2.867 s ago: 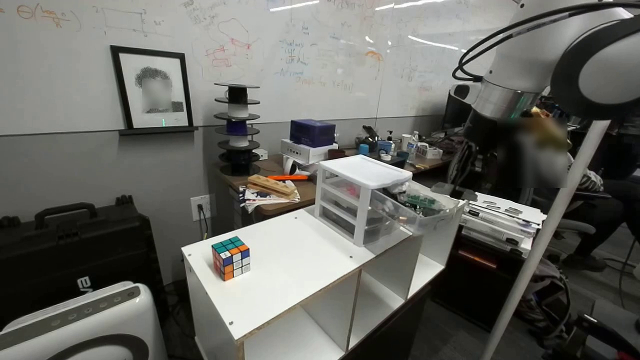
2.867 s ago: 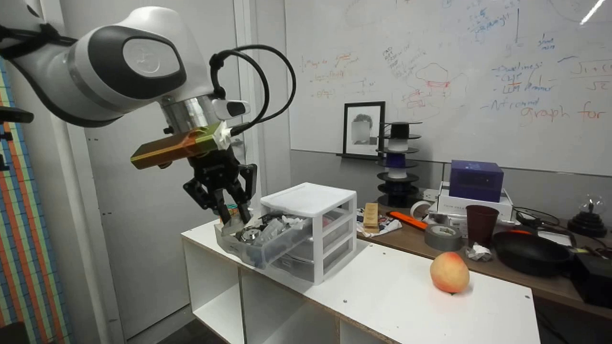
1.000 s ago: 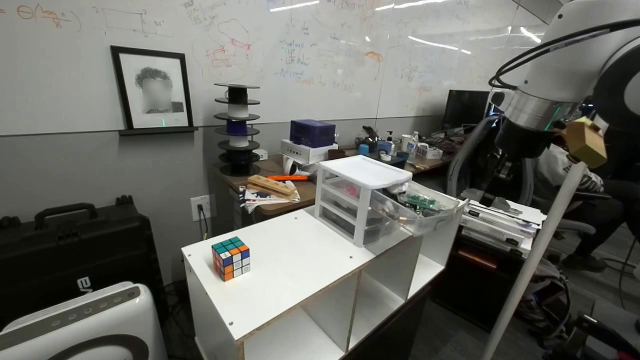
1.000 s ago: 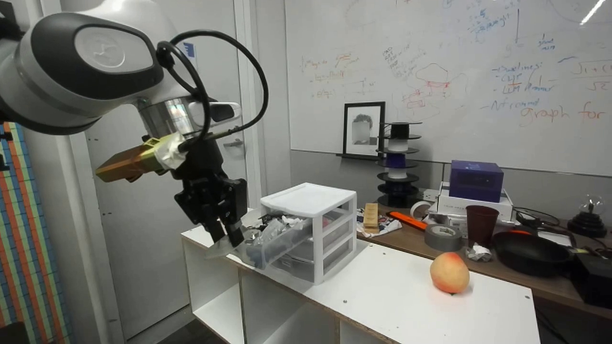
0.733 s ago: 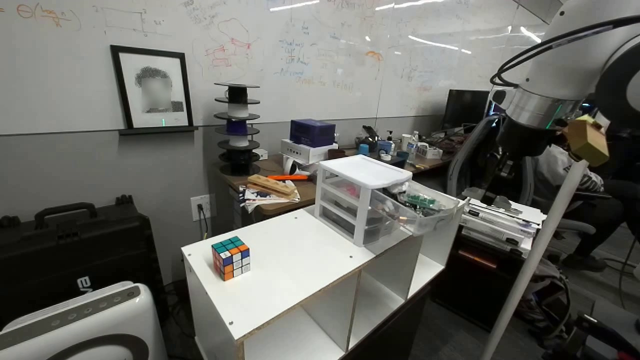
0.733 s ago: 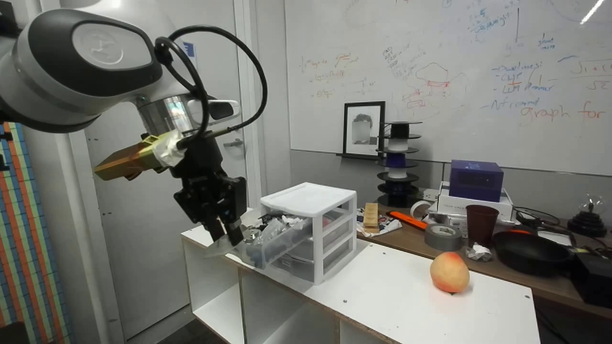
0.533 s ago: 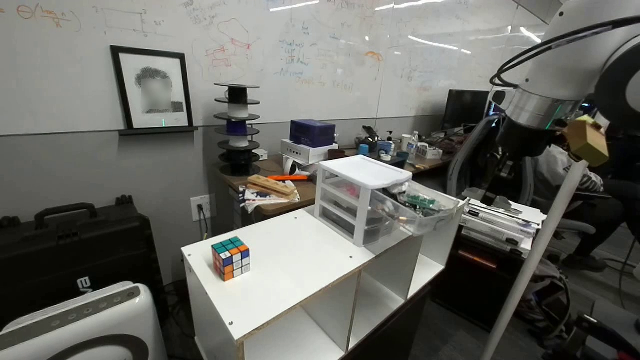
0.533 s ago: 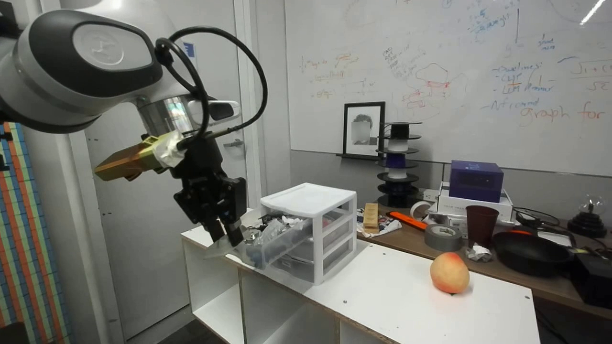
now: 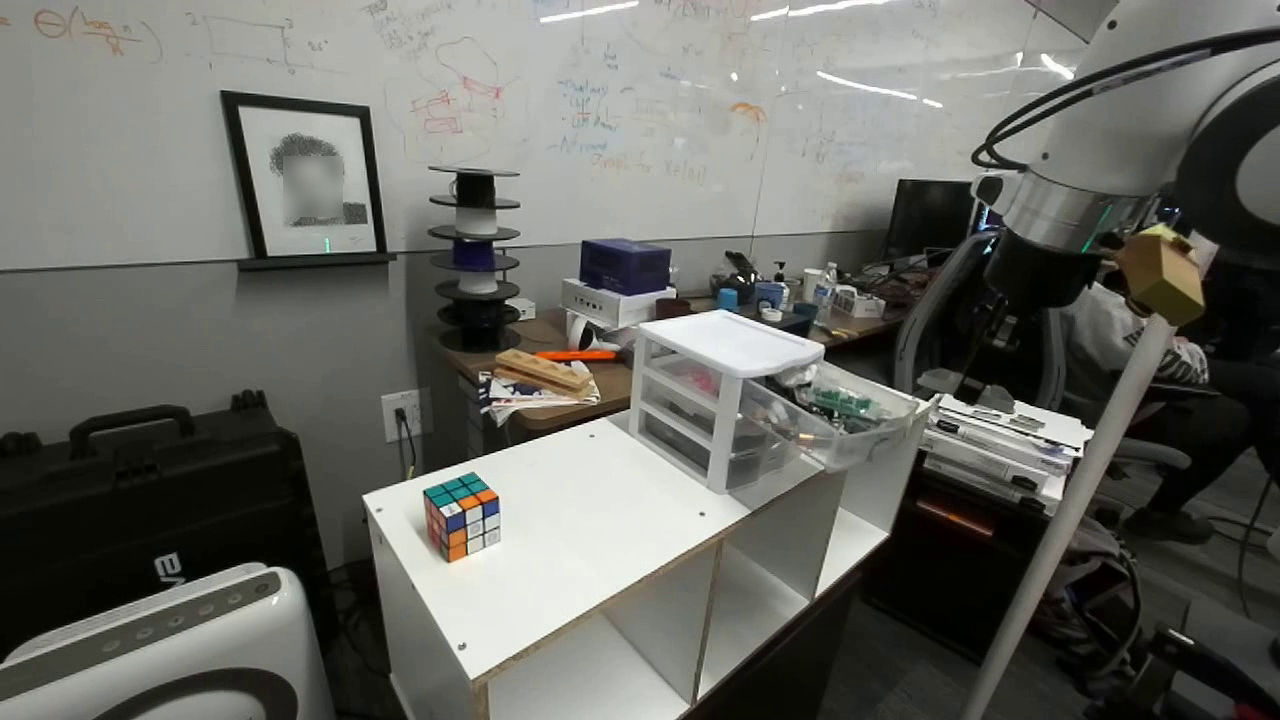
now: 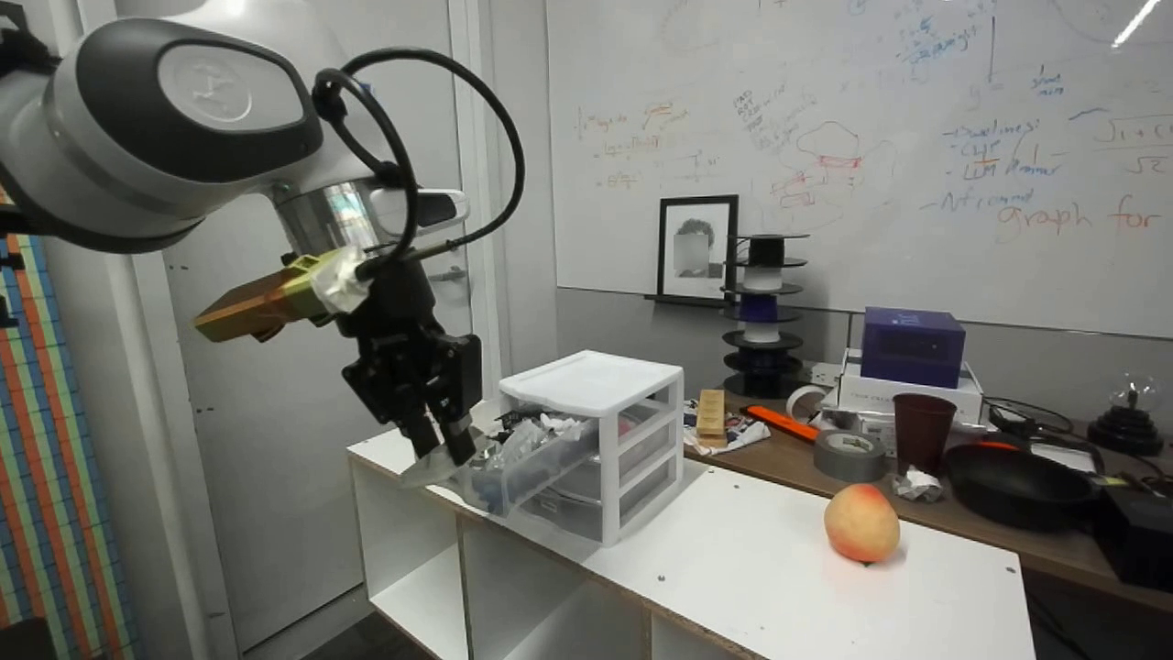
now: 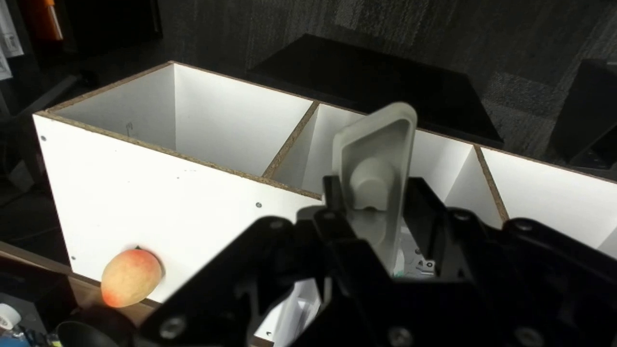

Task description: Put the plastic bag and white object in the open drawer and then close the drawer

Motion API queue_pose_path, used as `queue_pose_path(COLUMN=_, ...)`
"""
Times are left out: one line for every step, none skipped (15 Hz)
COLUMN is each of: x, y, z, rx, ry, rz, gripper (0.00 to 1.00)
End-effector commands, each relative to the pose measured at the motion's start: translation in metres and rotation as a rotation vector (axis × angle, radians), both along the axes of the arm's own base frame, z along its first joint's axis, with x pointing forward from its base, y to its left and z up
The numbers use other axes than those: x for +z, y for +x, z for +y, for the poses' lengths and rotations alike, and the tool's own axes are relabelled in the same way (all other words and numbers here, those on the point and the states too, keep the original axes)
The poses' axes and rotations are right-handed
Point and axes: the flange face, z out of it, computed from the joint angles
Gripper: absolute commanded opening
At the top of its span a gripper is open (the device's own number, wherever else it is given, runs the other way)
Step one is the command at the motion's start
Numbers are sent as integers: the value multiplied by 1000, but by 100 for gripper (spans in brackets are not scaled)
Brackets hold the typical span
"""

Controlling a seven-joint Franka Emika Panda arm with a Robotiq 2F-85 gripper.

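The white object [image 11: 376, 149], a translucent tray-like plastic piece, stands between the fingers [image 11: 332, 193] of my gripper [image 11: 373, 190], which is shut on it. In an exterior view the gripper [image 10: 442, 447] tilts down at the outer end of the pulled-out drawer [image 10: 550, 467], and the white object [image 10: 429, 469] juts out below the fingertips. Whether it touches the drawer front is unclear. Crumpled clear plastic, likely the plastic bag [image 10: 524, 442], lies inside the drawer among small parts. The drawer [image 9: 780, 430] belongs to the white three-drawer unit [image 9: 735, 340].
That unit stands on a white shelf cabinet [image 9: 560, 540]. A Rubik's cube [image 9: 462, 518] and a peach [image 10: 861, 522] also sit on the cabinet top. Papers and boxes [image 9: 1005, 440] are stacked beyond the drawer's end. A cluttered desk [image 10: 761, 463] runs behind.
Compared with a few seconds ago, the gripper has moved outward from over the drawer, carrying the white object. Over the last half second it has shifted slightly up and back toward the unit.
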Motion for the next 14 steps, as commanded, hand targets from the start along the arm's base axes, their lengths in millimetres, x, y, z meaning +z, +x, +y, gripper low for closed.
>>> queue_pose_path(x=19, y=28, z=1, rx=45, ry=-29, rz=-16, gripper=18)
queue_pose_path(x=23, y=34, z=2, rx=57, ry=-29, rz=-24, gripper=18)
queue_pose_path(x=26, y=40, z=4, rx=71, ry=-25, rz=-29, gripper=18)
queue_pose_path(x=27, y=45, z=8, rx=96, ry=-25, rz=-36, gripper=18)
queue_pose_path(x=25, y=51, z=13, rx=125, ry=-20, rz=-39, gripper=18)
queue_pose_path(x=21, y=57, z=18, rx=156, ry=-23, rz=-43, gripper=18)
queue_pose_path(x=16, y=61, z=23, rx=181, ry=-20, rz=-40, gripper=17)
queue_pose_path(x=9, y=65, z=28, rx=203, ry=-19, rz=-33, gripper=17)
queue_pose_path(x=2, y=68, z=32, rx=220, ry=-11, rz=-25, gripper=17)
queue_pose_path(x=-4, y=70, z=35, rx=238, ry=-13, rz=-20, gripper=17)
queue_pose_path(x=-11, y=73, z=38, rx=253, ry=-9, rz=-19, gripper=17)
queue_pose_path(x=-16, y=76, z=40, rx=263, ry=-6, rz=-23, gripper=17)
queue_pose_path(x=-19, y=80, z=42, rx=268, ry=-4, rz=-35, gripper=17)
queue_pose_path(x=-21, y=83, z=42, rx=269, ry=3, rz=-52, gripper=17)
